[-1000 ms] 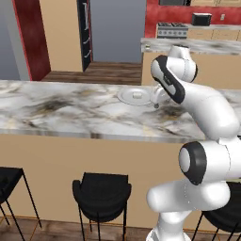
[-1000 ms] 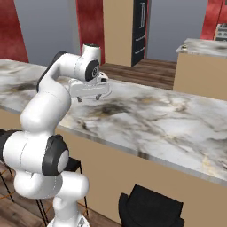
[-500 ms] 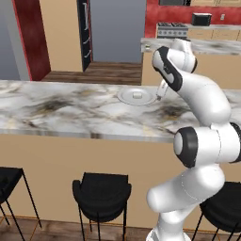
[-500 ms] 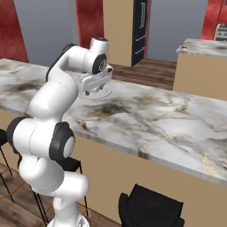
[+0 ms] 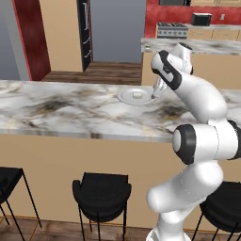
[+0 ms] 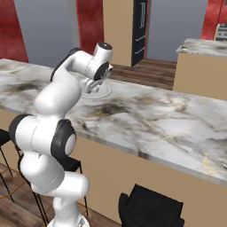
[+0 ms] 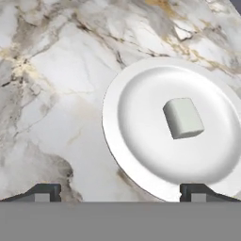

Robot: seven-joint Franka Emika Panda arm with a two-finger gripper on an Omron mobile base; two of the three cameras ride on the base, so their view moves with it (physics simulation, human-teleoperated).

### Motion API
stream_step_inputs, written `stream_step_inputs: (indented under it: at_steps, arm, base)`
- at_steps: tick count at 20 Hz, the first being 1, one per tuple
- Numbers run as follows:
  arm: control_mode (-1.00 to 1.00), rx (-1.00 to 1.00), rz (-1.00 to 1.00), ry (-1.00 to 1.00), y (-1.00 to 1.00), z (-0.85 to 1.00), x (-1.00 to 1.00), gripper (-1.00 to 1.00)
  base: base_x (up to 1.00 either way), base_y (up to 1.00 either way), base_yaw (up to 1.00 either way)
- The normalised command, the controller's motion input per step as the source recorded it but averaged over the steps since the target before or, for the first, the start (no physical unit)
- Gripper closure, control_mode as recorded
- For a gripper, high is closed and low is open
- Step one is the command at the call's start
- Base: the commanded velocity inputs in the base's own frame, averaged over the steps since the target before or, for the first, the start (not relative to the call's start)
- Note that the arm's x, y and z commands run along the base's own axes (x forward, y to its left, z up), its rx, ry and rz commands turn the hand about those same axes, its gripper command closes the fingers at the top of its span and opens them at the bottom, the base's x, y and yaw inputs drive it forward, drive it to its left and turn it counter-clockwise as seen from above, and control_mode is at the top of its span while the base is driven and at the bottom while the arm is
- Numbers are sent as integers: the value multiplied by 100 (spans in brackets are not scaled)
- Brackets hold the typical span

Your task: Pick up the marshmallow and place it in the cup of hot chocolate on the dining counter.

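The arm (image 5: 197, 94) reaches forward and bends down, its pincer (image 7: 120, 190) spread wide, holding nothing.

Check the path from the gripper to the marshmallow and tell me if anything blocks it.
Nothing visible blocks it. The marshmallow lies alone in the middle of the white plate on the dining counter. The gripper hangs open above the plate's near rim, with only bare plate between it and the marshmallow.

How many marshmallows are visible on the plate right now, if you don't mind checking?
1. The marshmallow lies near the middle of the white plate on the dining counter; nothing looks hidden.
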Motion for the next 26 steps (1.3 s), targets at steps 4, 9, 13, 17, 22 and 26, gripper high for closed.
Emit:
stream_step_inputs:
  at_steps: [4, 9, 13, 17, 22, 26]
  arm:
    - [-100, 19, 11, 0, 0, 0, 41, -100]
    - [-100, 15, 9, 3, 0, 0, 21, -100]
    - [-100, 13, 7, -1, 0, -12, 2, -100]
    - [-100, 7, 10, -14, 0, -25, 0, -100]
    - [-100, 1, 6, -25, 0, -17, 1, -100]
    - [-100, 10, 8, -10, 0, -14, 28, -100]
  base:
    - [0, 0, 0]
    - [0, 0, 0]
    - [0, 0, 0]
    - [0, 0, 0]
    - [0, 0, 0]
    - [0, 0, 0]
